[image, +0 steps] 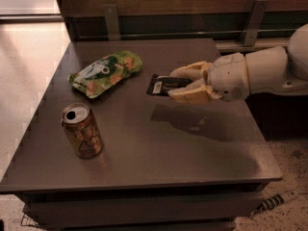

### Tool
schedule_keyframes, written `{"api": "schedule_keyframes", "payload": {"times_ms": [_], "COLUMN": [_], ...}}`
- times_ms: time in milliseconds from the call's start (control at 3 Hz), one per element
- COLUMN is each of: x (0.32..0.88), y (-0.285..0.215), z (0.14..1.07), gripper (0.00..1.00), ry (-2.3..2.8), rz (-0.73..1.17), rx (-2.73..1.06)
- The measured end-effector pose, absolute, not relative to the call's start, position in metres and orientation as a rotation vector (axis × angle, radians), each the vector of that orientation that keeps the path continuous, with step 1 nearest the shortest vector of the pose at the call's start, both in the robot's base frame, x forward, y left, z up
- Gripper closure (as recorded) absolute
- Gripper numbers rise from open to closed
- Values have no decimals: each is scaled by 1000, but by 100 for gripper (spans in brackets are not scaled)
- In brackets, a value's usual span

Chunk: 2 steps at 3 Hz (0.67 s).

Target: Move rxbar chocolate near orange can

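Nearest, at the front left of the desk (168,177), the orange can (82,131) stands upright with its opened top showing. Farther back and well to its right, the gripper (172,84) reaches in from the right above the surface. Its jaws are clamped on the rxbar chocolate (159,84), whose left end sticks out past them. Their shadow falls on the desk beneath. Beyond, leftward, a green snack bag (106,72) lies near the bar, not touching.
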<state>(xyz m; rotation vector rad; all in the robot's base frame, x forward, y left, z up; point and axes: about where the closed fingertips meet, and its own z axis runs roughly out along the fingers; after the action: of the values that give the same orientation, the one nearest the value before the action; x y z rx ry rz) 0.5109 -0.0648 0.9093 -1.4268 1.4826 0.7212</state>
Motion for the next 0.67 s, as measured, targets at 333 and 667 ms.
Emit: {"api": "schedule_keyframes", "payload": {"times_ms": [333,667], "x": [497,487], "y": [-37,-13], "z": [866,833], "gripper": [100,100], "ry": [1449,1409], "rz": [768,792], "rx": [-1394,-1331]}}
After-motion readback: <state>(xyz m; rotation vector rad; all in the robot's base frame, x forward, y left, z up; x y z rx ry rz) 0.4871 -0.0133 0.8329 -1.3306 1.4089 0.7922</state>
